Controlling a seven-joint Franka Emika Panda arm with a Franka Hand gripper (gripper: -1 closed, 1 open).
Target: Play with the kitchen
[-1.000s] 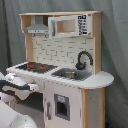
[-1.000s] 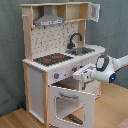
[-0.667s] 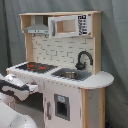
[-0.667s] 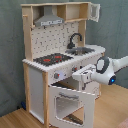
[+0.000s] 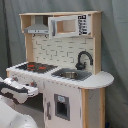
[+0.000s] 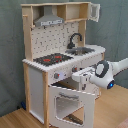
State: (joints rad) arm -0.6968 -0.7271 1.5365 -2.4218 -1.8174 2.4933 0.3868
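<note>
Toy kitchen point(image 6: 60, 65): standing upright on the wood floor against a grey-green curtain; in both exterior views it is filling most of the frame.
Oven door point(image 6: 70, 106): hanging open, swung outward from its left side hinge, so the oven cavity is lying exposed below the front panel.
Hob point(image 6: 52, 59): black with red rings, sitting on the worktop beside the steel sink point(image 6: 82, 50) and black faucet point(image 6: 75, 39).
Hood point(image 5: 37, 29): grey, mounted high under the top shelf, next to the upper cupboard door with a window point(image 5: 65, 25).
Knobs point(image 6: 56, 76): sitting on the front panel just under the hob.
Arm point(image 6: 112, 70): reaching in level from the second exterior view's right, toward the front panel above the open door.
Hand point(image 6: 79, 76): sitting right at the panel, near the knobs; likely placed there to work a knob or the door edge. Contact cannot be confirmed.
Hand state: cannot tell whether it is apart or together.
Judgement: interaction looks under way at the front panel.
</note>
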